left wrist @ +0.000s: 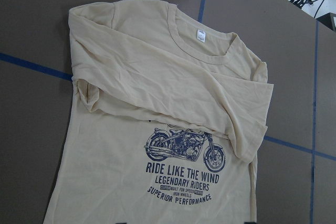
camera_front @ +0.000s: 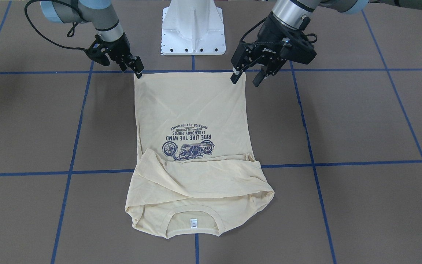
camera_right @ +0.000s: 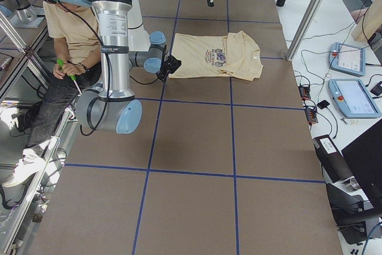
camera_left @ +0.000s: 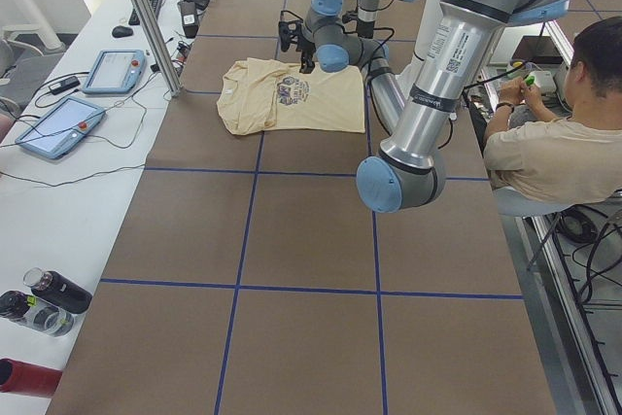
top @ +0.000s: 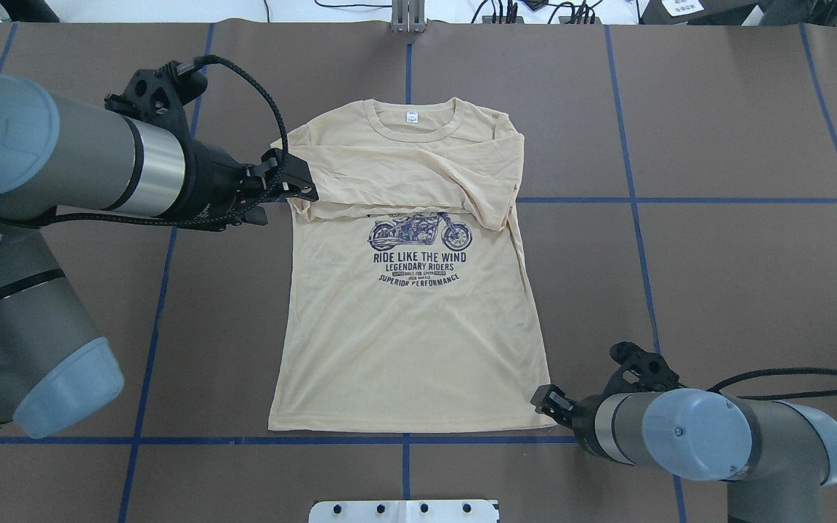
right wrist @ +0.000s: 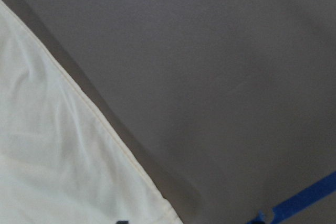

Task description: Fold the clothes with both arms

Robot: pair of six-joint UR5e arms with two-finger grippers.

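Observation:
The clothes are one cream-yellow T-shirt (camera_front: 192, 106) lying flat and print-up on the brown table, with both sleeves folded across the chest (top: 404, 163) and the collar on the side away from the robot. My left gripper (camera_front: 246, 79) hangs open, raised above the table on the shirt's left side. Its wrist view looks down on the collar and the motorcycle print (left wrist: 184, 148). My right gripper (top: 546, 399) sits low at the hem's right corner and looks open. The right wrist view shows the hem edge (right wrist: 105, 129) lying flat and ungripped.
The white pedestal base (camera_front: 192, 29) stands just behind the hem. Blue tape lines (top: 636, 200) grid the table. A seated person (camera_left: 554, 143) is beside the robot. Control tablets (camera_left: 117, 70) and bottles (camera_left: 49, 293) lie on the side bench.

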